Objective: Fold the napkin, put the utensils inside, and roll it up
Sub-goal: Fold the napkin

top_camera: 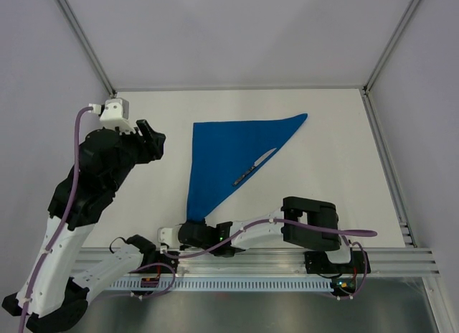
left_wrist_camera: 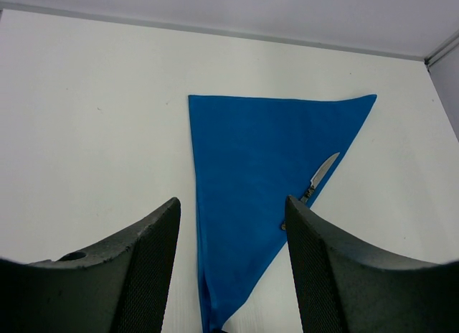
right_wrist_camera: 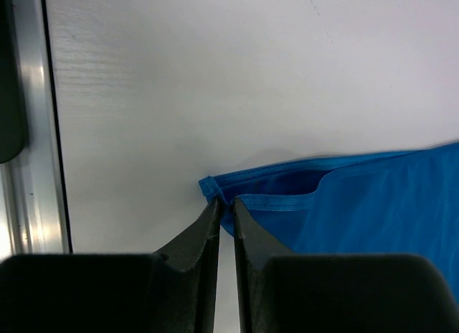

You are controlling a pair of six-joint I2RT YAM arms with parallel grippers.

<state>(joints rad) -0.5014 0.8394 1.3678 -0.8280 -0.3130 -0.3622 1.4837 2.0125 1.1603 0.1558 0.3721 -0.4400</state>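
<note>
1 napkin (top_camera: pixel 228 155), blue, folded triangular, mid-bench (top_camera: pixel 337 132), tip toward near edge.
1 knife (top_camera: pixel 254 166), on napkin beside its right slanted edge.
right claw (right_wrist_camera: pixel 225 208): nearly closed, pinching napkin's near corner.
left claw (left_wrist_camera: pixel 233 207): wide apart, empty, over bench's left side.

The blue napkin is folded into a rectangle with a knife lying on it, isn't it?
Not a rectangle: the napkin is folded into a triangle, as the top external view shows. The knife does lie on it, along the slanted edge.
</note>
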